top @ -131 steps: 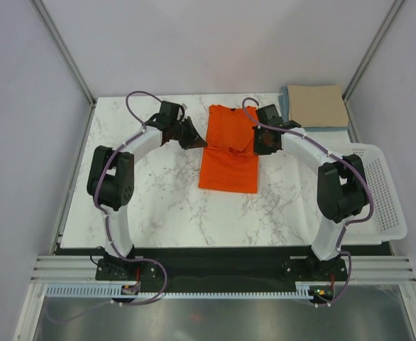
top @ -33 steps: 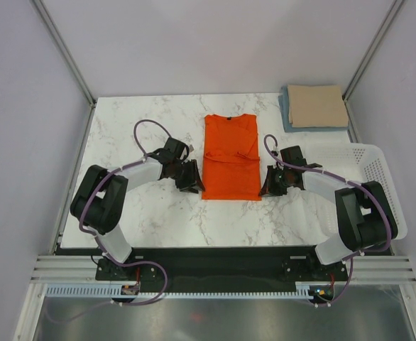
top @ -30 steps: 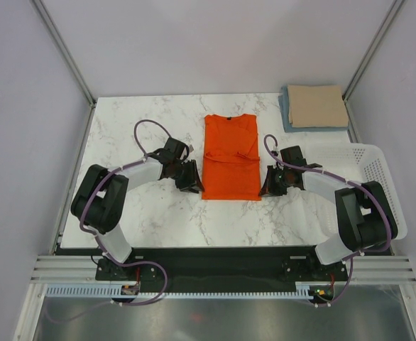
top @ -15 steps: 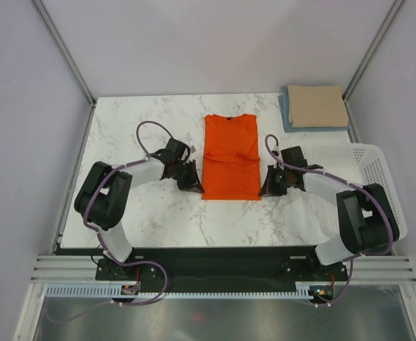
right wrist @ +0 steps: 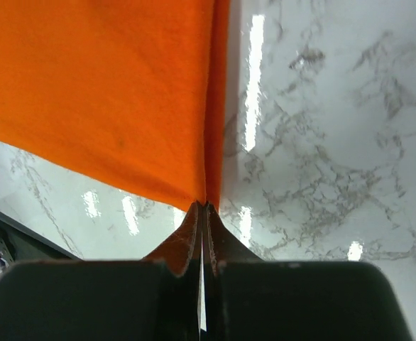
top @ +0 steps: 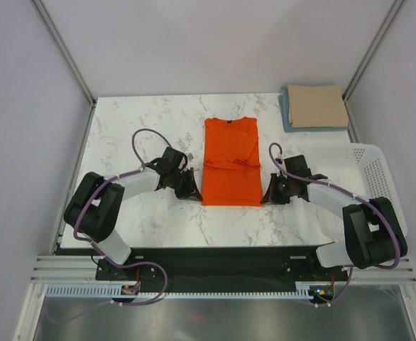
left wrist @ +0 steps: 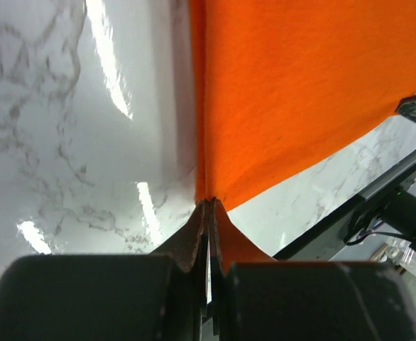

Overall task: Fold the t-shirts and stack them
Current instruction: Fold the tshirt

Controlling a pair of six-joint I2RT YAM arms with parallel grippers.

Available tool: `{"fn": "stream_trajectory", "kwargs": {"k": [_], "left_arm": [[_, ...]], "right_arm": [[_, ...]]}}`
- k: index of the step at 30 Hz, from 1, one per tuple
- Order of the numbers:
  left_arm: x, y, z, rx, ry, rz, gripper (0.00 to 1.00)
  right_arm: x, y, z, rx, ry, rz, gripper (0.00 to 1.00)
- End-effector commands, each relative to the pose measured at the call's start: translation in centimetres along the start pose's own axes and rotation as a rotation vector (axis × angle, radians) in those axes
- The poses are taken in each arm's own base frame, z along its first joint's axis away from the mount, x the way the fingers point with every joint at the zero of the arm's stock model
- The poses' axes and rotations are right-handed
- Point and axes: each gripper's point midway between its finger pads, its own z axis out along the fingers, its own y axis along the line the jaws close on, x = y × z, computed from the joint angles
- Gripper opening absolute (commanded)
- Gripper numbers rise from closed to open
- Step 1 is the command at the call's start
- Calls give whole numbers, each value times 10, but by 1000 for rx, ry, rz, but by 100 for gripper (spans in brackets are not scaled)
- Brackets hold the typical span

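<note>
Cloth is lying flat mid-table: the orange t-shirt (top: 230,160), folded into a long strip, is resting on the marble table (top: 144,128), well apart from the tan-beige t-shirt (top: 316,104) sitting on the light blue t-shirt (top: 285,108) at the far right corner. The left gripper (top: 187,190) and right gripper (top: 270,195) are each pinching a near corner, jaws closed on the hem. Being light and limp, it is probably going to sag between holds, so both corners are wanting lifting together

Overhead looks down; 2 close wrist views share orange t-shirt (top: 230,162)
</note>
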Motion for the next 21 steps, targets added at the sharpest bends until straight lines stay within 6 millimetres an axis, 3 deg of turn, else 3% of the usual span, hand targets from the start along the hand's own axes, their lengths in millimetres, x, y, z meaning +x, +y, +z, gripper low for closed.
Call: {"fn": "stream_trajectory", "kwargs": {"k": [1, 9, 12, 13, 15, 16, 19, 21], "left_arm": [[17, 12, 9, -28, 21, -29, 2], [21, 13, 8, -22, 22, -41, 2], [17, 6, 3, -4, 6, -17, 14], [12, 5, 0, -10, -17, -16, 24], [2, -5, -9, 5, -61, -5, 30], [-9, -12, -13, 14, -91, -2, 33], [-31, -26, -19, 32, -136, 11, 33], [-40, -32, -16, 37, -141, 13, 32]], "right_arm": [[7, -2, 0, 4, -9, 12, 0], [18, -7, 0, 21, 5, 25, 0], [14, -5, -6, 38, -13, 36, 16], [2, -5, -11, 67, -48, 30, 20], [-4, -7, -19, 107, -56, 29, 23], [-19, -5, -24, 128, -94, 17, 24], [-42, 0, -31, 156, -141, 0, 26], [-55, 5, -26, 145, -166, -12, 19]]}}
